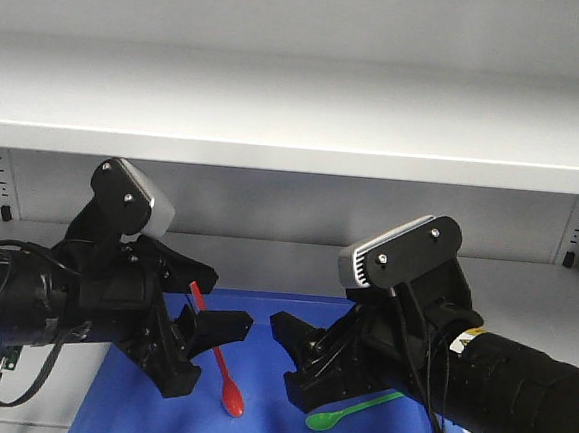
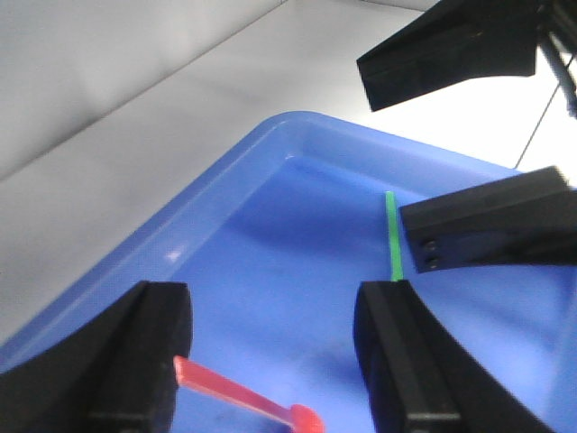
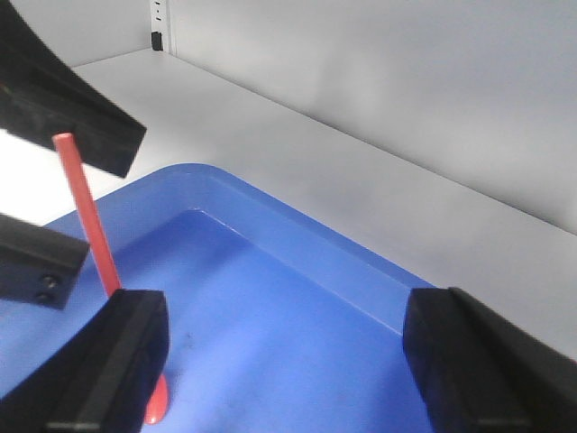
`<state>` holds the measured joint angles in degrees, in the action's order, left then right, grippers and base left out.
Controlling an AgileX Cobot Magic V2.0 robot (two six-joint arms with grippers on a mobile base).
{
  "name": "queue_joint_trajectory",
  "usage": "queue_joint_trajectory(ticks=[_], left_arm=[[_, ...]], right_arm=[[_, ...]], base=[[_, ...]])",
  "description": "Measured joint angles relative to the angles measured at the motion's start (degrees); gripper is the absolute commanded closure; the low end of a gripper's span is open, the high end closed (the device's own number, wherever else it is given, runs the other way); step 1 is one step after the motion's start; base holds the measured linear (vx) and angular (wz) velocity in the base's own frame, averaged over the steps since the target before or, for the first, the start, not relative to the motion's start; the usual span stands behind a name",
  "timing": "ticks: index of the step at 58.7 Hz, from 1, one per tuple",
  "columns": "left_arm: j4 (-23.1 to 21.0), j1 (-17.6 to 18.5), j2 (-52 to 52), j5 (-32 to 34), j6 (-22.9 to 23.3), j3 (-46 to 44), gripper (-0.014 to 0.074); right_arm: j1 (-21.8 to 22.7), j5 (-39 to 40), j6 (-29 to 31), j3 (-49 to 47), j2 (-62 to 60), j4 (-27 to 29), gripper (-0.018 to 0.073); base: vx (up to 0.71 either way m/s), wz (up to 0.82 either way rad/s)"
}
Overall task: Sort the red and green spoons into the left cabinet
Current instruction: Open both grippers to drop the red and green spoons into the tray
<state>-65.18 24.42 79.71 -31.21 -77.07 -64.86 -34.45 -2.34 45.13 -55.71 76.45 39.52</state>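
- Grabbing the red spoon (image 1: 220,360) could go wrong, because it is thin and smooth and is tilted steeply over the blue tray (image 1: 124,404). The fingers may push it aside and not pinch it.
- The same could happen with the green spoon (image 1: 352,410). It lies flat in the tray, on the right side, and part of its handle is hidden behind the right arm.
- The two arms are near each other over the tray. If both reach in at once, I think they could bump.
- The tray rim is raised, so a low finger could catch on it and shove the whole tray along the shelf (image 1: 287,251).
- The left gripper (image 1: 209,346) leans down over the left side of the tray. Its jaws are spread wide and hold nothing. The red spoon's handle is between them, not touching that I can see.
- The right gripper (image 1: 293,362) leans down over the right side. Its jaws are wide apart too, and it holds nothing.
- The green spoon is in the tray on the grey cabinet (image 1: 297,127) shelf, well apart from the red one.
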Motion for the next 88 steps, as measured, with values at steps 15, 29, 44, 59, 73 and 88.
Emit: queue_joint_trajectory(ticks=[15, 29, 44, 59, 73, 88], left_arm=[[10.2, 0.0, -0.8, -5.8, 14.1, -0.1, 0.0169], [22.2, 0.0, -0.8, -8.8, 24.4, -0.1, 0.0278], [24.6, 0.0, -1.0, -10.6, 27.4, -0.1, 0.0433], [24.8, 0.0, -4.2, -13.3, 27.6, -0.1, 0.0601], [24.8, 0.0, -8.8, -12.8, 29.4, 3.4, 0.0597], [24.8, 0.0, -18.1, -6.6, 33.0, 14.1, 0.0597]], right_arm=[[0.0, 0.0, 0.0, 0.0, 0.0, 0.0, -0.0011], [0.0, 0.0, 0.0, 0.0, 0.0, 0.0, -0.0011], [0.0, -0.1, 0.0, 0.0, 0.0, 0.0, -0.001], [0.0, -2.8, 0.0, 0.0, 0.0, 0.0, 0.0087], [0.0, -7.0, -0.4, 0.0, -0.1, -0.1, 0.0423], [0.0, -11.4, -4.1, 0.0, -5.5, -0.4, 0.0564]], base=[[0.0, 0.0], [0.0, 0.0], [0.0, 0.0], [0.0, 0.0], [0.0, 0.0], [0.0, 0.0]])
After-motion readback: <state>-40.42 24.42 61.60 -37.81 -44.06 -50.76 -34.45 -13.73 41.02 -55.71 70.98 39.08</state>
